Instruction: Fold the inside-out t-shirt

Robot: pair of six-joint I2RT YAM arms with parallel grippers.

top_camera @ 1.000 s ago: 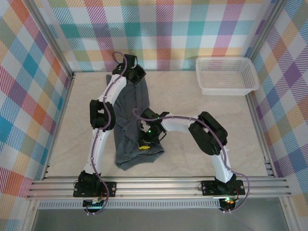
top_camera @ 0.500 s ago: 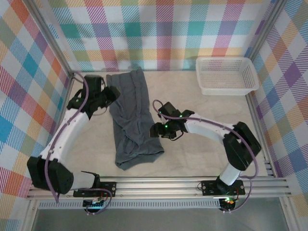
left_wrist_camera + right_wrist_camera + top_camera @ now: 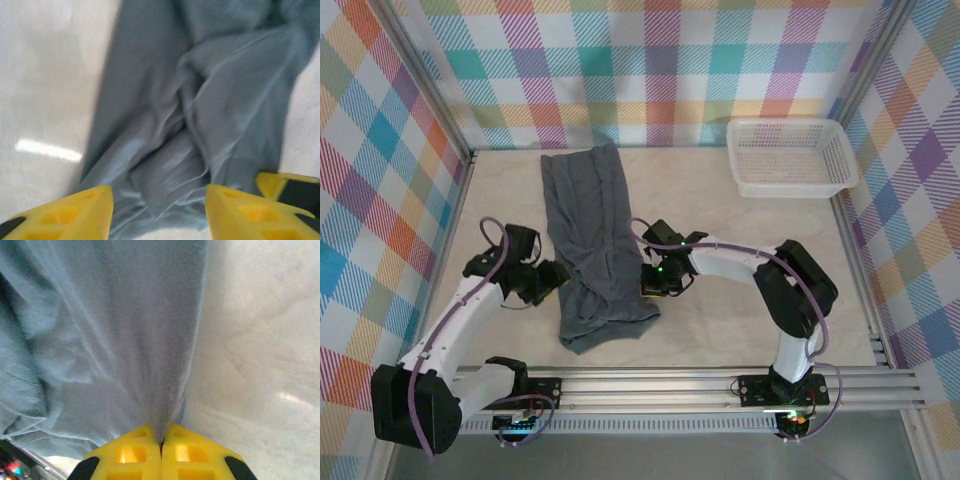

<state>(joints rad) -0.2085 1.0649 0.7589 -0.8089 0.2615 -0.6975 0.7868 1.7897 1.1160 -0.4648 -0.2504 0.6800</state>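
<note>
The inside-out t-shirt (image 3: 585,220) lies on the table as a long, rumpled slate-grey strip running from the back wall toward the front. My right gripper (image 3: 648,287) sits at the strip's right edge, low on the table. In the right wrist view it (image 3: 161,441) is shut on a pinched ridge of the shirt's cloth (image 3: 100,330). My left gripper (image 3: 555,282) is at the strip's left edge, opposite the right one. In the left wrist view its yellow fingers (image 3: 75,212) stand apart, open (image 3: 159,215), with wrinkled cloth (image 3: 200,100) just ahead of them.
A white mesh basket (image 3: 790,155) stands at the back right corner. Plaid walls close in the table on three sides, and a metal rail (image 3: 650,385) runs along the front. Bare tabletop (image 3: 770,230) lies right of the shirt.
The left arm swung from the shirt's far end down to the shirt's left edge, its jaws opening wider. The right gripper shifted to the shirt's right edge and shut on the cloth.
</note>
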